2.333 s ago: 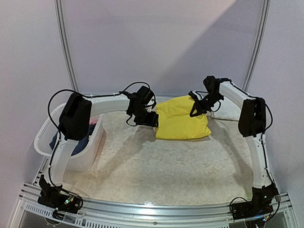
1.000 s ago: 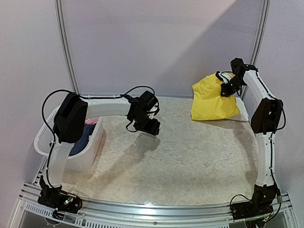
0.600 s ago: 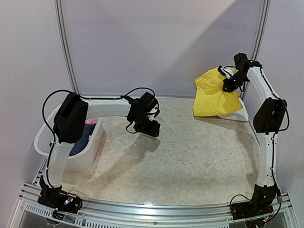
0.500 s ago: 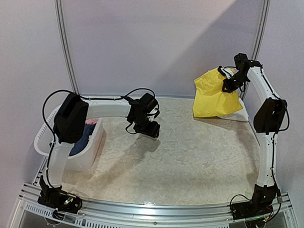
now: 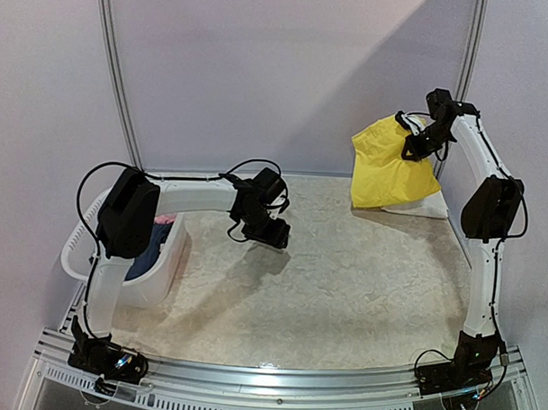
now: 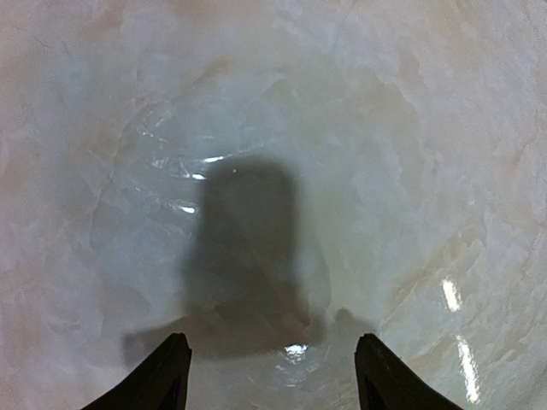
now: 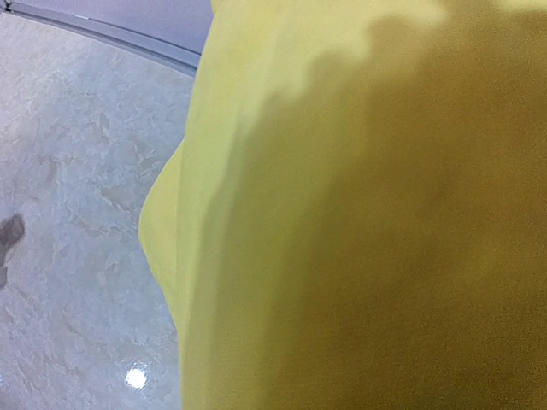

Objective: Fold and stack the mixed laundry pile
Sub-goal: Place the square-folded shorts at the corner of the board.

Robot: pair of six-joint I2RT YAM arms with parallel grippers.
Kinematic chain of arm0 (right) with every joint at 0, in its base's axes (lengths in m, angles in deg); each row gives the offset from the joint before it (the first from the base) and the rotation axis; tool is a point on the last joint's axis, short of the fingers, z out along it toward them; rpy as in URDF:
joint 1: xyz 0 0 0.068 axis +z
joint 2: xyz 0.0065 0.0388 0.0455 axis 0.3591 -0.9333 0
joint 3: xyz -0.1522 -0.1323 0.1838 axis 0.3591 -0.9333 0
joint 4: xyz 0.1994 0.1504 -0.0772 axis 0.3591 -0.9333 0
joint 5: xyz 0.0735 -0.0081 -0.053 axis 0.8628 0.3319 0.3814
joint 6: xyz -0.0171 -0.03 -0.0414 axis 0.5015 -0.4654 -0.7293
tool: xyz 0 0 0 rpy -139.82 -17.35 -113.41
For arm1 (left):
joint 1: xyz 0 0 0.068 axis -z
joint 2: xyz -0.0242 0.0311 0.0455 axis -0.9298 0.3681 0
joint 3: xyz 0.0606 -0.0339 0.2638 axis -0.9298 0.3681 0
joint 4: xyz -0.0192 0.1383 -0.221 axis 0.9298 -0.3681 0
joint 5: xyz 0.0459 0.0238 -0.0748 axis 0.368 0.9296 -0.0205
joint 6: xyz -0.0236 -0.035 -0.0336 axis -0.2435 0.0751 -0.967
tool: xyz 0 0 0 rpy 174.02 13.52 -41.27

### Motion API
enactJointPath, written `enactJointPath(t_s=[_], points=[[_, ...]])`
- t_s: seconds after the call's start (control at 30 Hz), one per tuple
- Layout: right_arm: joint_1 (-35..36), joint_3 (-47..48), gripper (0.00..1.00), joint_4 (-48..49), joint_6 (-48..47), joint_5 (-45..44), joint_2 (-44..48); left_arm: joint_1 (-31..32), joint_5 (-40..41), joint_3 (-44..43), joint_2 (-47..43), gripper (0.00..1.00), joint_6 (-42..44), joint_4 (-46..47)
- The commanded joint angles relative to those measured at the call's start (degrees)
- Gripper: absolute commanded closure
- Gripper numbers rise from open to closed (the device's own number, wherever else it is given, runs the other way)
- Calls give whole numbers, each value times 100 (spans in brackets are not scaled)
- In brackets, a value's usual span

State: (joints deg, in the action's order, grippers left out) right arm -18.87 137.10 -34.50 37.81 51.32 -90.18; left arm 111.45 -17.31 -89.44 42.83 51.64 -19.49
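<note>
Shorts [image 5: 388,168], yellow, are held aloft at two o'clock, pinched in the closed right gripper [image 5: 409,149] — judged for stacking on the white garment [image 5: 424,208] beneath. Left gripper [image 5: 275,234] is held open and empty at centre, clear of the carry.

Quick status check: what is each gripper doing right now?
Left gripper: open, holding nothing, above the table.
Right gripper: shut on the yellow shorts, which hang from it at the far right.
</note>
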Motion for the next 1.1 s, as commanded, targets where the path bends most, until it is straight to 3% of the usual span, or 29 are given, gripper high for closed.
enactJointPath(t_s=[0.0,0.2,0.53,1.07], points=[[-42,139,100,103,-15,-47,364,141,-60,-25,-190,32,71,-57],[-78,132,100,37,-226,-362,276,156,-92,38,-203,32,59,-90],[-576,135,100,661,-577,-1194,-709,173,-106,156,-162,32,122,-99],[-622,-85,95,2784,-868,-2888,-1492,169,-202,-80,145,32,133,-164]])
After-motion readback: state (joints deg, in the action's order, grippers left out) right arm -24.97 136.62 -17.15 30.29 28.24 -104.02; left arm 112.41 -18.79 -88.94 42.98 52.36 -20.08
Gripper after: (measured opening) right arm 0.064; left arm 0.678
